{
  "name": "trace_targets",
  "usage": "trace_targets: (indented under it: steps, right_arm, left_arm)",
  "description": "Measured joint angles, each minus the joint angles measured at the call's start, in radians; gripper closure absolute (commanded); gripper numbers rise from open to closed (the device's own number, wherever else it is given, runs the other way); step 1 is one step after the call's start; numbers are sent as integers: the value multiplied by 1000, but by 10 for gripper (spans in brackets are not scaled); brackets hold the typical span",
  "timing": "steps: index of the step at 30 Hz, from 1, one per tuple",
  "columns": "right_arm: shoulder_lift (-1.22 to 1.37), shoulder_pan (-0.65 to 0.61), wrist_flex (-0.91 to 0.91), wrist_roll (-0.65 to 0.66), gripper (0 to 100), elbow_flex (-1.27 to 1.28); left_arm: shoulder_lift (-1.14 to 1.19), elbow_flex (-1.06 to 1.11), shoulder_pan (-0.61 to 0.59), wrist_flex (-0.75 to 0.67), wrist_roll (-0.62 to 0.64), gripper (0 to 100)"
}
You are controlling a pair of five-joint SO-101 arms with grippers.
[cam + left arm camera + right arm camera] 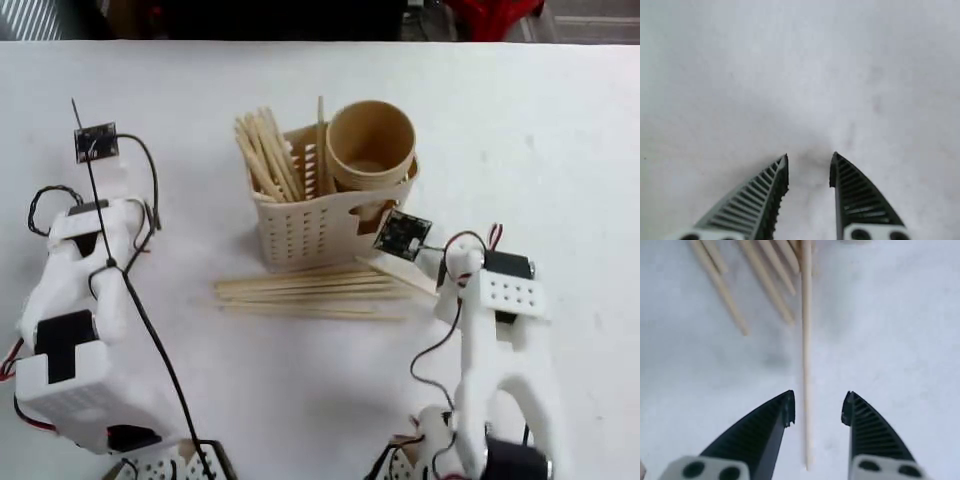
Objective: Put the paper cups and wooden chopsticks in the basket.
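Note:
A cream slotted basket [300,235] stands mid-table, holding stacked paper cups [370,145] and a bunch of wooden chopsticks [265,155]. More chopsticks [310,290] lie flat on the table just in front of it. The right arm [497,300] is at their right end. My right gripper [817,412] is open low over the table, with one loose chopstick [806,365] running between its fingers; the fingers do not touch it. The ends of the other chopsticks [740,285] lie beyond. My left gripper [809,167] is open over bare white table. The left arm [80,290] is far left of the basket.
The white table [520,130] stretches free around and behind the basket. Black cables [150,330] trail from the left arm toward the front edge. Dark objects line the table's far edge.

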Motion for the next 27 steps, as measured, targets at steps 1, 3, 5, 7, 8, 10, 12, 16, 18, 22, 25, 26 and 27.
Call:
trace_targets:
  steps: [1,3,5,7,8,10,12,16,18,22,25,26,27]
  right_arm:
    - [35,-2,-28,0,832,0]
    - [100,-2,-77,0,832,0]
    - [153,-2,-107,0,833,0]
    - [193,-9,-138,0,843,0]
    - [210,-14,-150,0,864,0]
    - [239,-17,-173,0,931,0]
    - [262,-15,-201,0,991,-2]
    - [282,-15,-250,-43,985,-3]
    - [282,-15,-264,-58,982,-3]
    - [264,-15,-264,-66,982,5]
    - [204,2,-226,-66,982,9]
    - [170,14,-201,-66,982,15]
    - [132,25,-169,-66,982,21]
  left_arm:
    - [0,0,0,0,0,845]
    - [0,0,0,0,0,845]
    - [0,0,0,0,0,845]
    - [0,0,0,0,0,845]
    - [0,0,0,0,0,845]
    - [0,0,0,0,0,845]
    - [0,0,0,0,0,845]
    - [0,0,0,0,0,845]
    - [0,0,0,0,0,845]
    - [0,0,0,0,0,844]
    - [0,0,0,0,0,843]
    - [0,0,0,0,0,843]
    - [0,0,0,0,0,843]
